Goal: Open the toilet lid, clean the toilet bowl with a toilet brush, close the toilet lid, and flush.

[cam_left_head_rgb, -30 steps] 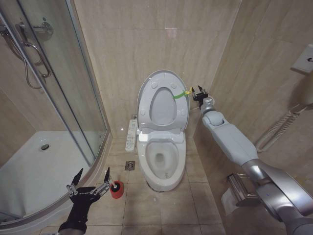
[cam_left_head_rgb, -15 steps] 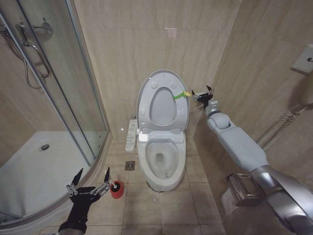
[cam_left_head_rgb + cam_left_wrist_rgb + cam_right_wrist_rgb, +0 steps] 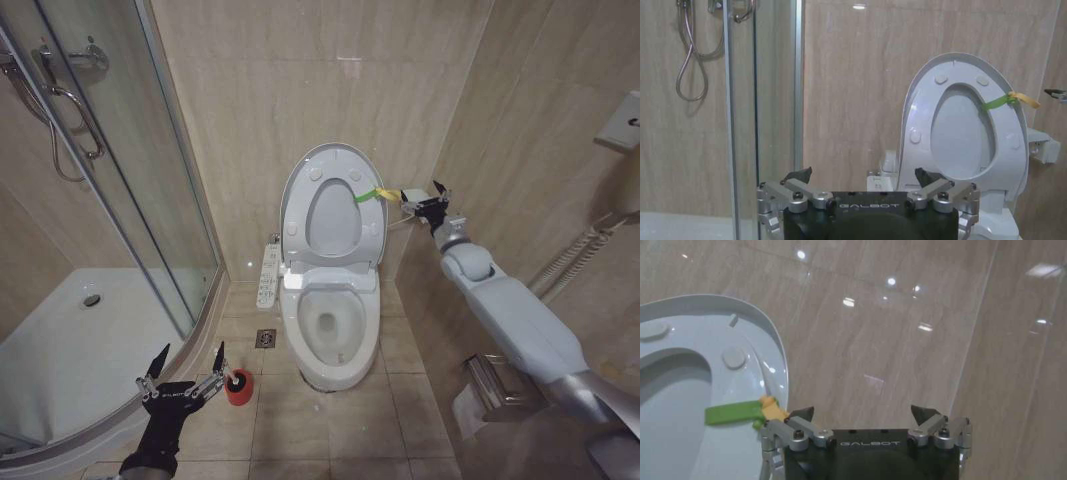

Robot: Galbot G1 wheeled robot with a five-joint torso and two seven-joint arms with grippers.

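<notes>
The toilet lid [image 3: 332, 215] stands upright against the back wall, its yellow-green strap [image 3: 372, 192] sticking out to the right. Below it the toilet bowl [image 3: 330, 325] lies uncovered, with the button panel [image 3: 268, 275] on its left side. My right gripper [image 3: 425, 200] hangs open a little to the right of the strap's end, with nothing held; its wrist view shows the strap [image 3: 740, 412] beside its open fingers [image 3: 800, 414]. My left gripper [image 3: 185, 368] hovers open low at the left, next to the red cup [image 3: 238, 390] holding the toilet brush [image 3: 240, 378]. The lid [image 3: 967, 120] is also visible in the left wrist view.
A curved glass shower enclosure [image 3: 130, 200] and its white tray [image 3: 80, 340] take up the left. A floor drain [image 3: 265, 338] lies left of the bowl. A paper holder [image 3: 490, 388] and a coiled cord [image 3: 570, 262] hang on the right wall.
My right gripper has drawn back to the right, away from the strap's end. The lid stays upright. The left arm has not moved.
</notes>
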